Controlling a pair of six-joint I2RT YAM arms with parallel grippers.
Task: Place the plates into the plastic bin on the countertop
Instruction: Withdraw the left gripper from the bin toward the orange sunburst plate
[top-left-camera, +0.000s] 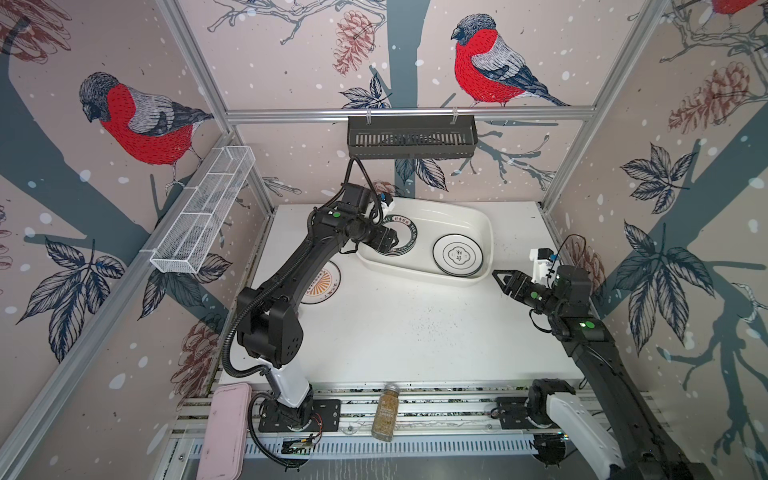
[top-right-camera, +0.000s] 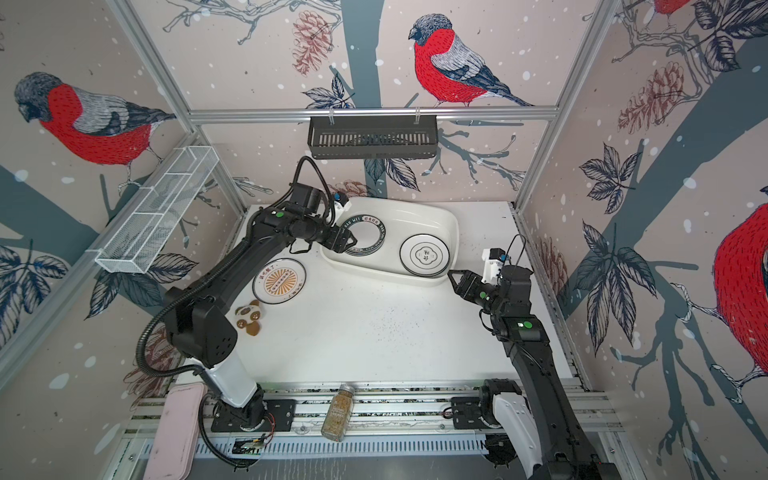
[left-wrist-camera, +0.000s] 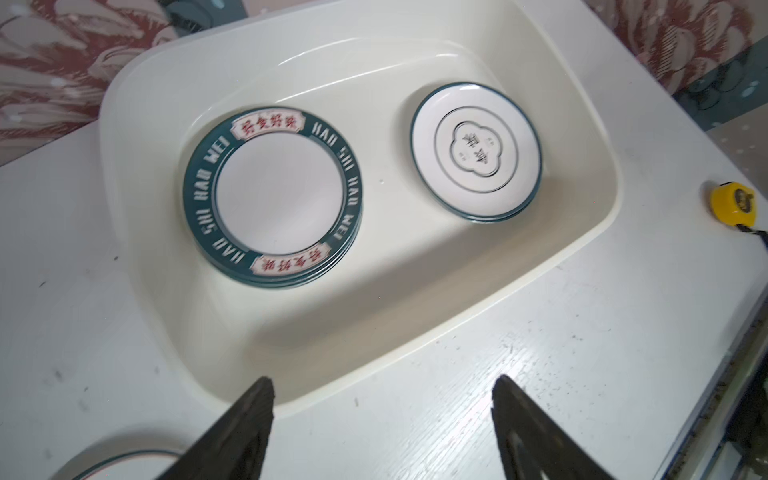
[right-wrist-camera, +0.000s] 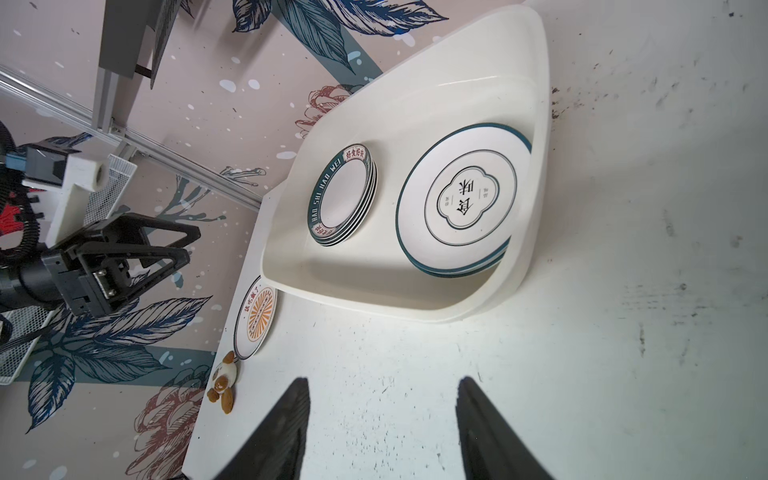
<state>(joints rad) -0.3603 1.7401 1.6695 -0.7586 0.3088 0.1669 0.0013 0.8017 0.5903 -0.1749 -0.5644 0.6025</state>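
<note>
Find left gripper (left-wrist-camera: 382, 382) spread wide and empty, over near left rim of bin (top-left-camera: 453, 218). Find right gripper (right-wrist-camera: 384, 380) likewise parted, empty, just right of bin's near right corner. Count two plate stacks inside bin: green-rimmed stack (left-wrist-camera: 272, 195) left, thin-rimmed stack (left-wrist-camera: 476, 151) right. See one sunburst plate (top-right-camera: 279, 281) outside, on countertop (top-left-camera: 415, 324), left of bin.

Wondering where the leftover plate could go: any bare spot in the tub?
In the plastic bin, the floor is bare between the lettered stack and the flower stack, and along the near wall. The countertop is bare in the middle. Crowded: where the left arm overhangs the sunburst plate.
</note>
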